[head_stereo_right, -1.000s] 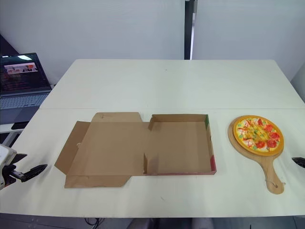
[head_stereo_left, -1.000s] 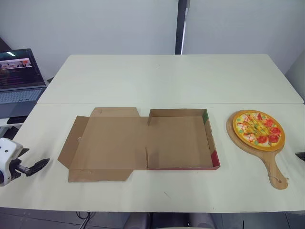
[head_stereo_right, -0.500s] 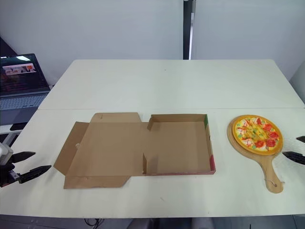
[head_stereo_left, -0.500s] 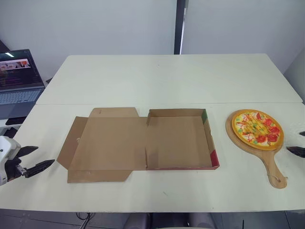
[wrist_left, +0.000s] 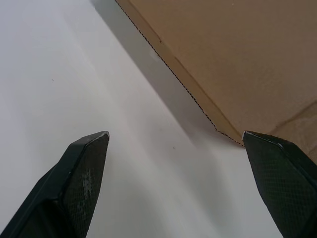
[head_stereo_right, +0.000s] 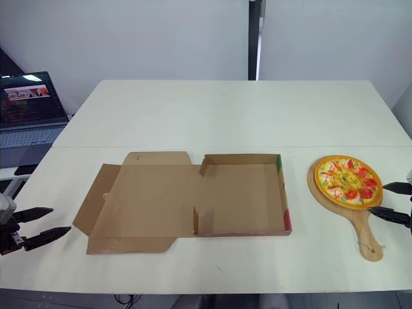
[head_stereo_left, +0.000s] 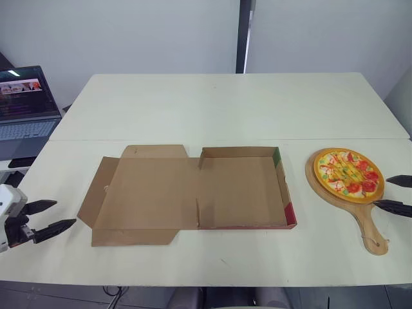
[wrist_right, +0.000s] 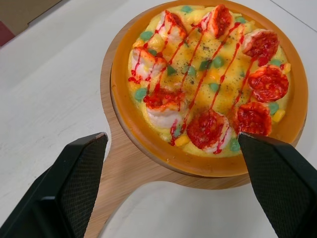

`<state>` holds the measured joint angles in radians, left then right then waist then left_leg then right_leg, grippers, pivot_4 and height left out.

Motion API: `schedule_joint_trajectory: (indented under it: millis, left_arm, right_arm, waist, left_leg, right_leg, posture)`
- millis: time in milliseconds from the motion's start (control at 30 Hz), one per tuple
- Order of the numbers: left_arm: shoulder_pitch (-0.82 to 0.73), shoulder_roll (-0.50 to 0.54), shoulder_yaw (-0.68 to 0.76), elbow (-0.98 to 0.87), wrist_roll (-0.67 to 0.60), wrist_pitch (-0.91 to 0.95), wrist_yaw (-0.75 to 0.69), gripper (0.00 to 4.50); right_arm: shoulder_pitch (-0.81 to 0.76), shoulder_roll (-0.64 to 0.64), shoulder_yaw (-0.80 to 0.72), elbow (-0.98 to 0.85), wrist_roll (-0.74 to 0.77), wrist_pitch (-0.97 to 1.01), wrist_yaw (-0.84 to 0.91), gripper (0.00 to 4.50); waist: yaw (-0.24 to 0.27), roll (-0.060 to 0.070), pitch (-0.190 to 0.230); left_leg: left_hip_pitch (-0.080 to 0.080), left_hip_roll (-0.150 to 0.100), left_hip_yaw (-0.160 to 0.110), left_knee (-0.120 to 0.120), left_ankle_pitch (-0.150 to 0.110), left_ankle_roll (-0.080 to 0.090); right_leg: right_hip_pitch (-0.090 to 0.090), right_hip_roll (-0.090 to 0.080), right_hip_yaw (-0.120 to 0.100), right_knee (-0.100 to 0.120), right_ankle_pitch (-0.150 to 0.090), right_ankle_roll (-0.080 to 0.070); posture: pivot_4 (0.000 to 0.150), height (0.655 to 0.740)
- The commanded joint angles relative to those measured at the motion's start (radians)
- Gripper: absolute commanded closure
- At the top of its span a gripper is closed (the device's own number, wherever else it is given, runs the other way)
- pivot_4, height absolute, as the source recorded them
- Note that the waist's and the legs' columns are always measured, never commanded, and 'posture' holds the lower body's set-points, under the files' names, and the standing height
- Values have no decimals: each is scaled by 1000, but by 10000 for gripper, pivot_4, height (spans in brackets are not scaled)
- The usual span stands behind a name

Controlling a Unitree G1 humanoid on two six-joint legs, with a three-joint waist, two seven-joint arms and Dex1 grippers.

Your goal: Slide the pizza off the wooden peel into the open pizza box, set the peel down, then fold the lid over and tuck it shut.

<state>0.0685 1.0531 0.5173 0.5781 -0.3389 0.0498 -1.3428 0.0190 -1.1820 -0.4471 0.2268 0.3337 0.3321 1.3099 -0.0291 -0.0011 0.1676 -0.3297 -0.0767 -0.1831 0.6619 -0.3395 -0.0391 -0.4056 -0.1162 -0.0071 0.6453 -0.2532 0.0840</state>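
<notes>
While my right end effector (head_stereo_left: 394,193) hovers with its 2 fingers spread just beside the pizza (head_stereo_left: 348,171), I see that pizza sitting on the wooden peel (head_stereo_left: 370,228), on the tabletop (head_stereo_left: 225,109) right of the open pizza box (head_stereo_left: 241,193). My left end effector (head_stereo_left: 63,214), fingers also apart, hangs near the outer corner of the flat lid (head_stereo_left: 148,193).

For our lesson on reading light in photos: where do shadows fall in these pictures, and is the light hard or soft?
Left wrist view: the pizza box throws a soft-edged grey shadow band on the table along its flap. Right wrist view: the peel casts only a faint shadow under its rim. Left eye view: even, diffuse light.
</notes>
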Motion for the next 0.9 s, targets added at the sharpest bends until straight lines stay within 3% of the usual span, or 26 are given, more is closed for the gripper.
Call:
schedule_joint_trajectory:
  millis: [33, 200, 367, 667, 900]
  left_arm:
    - [14, 32, 19, -7, -14, 3, -19, 407]
    - [42, 29, 32, -140, -54, 45, -47, 407]
    - [-15, 9, -30, -407, -136, 157, -49, 407]
    - [-240, -47, -211, -745, -288, 368, 3, 407]
    - [-507, -159, -412, -898, -442, 547, 17, 407]
  right_arm:
    - [-15, -22, -14, -7, -1, -23, 4, 0]
    - [1, -17, -31, -6, -2, -21, -8, 0]
    - [57, 3, -90, -54, 16, 21, -37, 0]
    - [243, 92, -291, -253, 54, 126, -74, 0]
    - [360, 232, -452, -540, 118, 305, -196, 0]
  waist:
    - [0, 0, 0]
    - [0, 0, 0]
    - [11, 0, 0]
    - [11, -1, 0]
    - [20, -1, 1]
  left_leg:
    - [0, 0, 0, 0, 0, 0]
    - [0, 0, 0, 0, 0, 0]
    - [-1, 0, -1, 1, 0, 0]
    - [-1, 0, 0, 1, 2, -3]
    - [-1, 0, 0, 2, 2, -3]
  right_leg:
    - [0, 0, 0, 0, 0, 0]
    - [0, 0, 0, 0, 0, 0]
    - [0, 0, 0, 0, 0, 0]
    - [0, 0, 0, 0, 1, -1]
    - [1, 0, 1, 0, 1, 0]
  posture:
    - [1500, 7400]
    - [1500, 7400]
    - [1500, 7400]
    - [1500, 7400]
    - [1500, 7400]
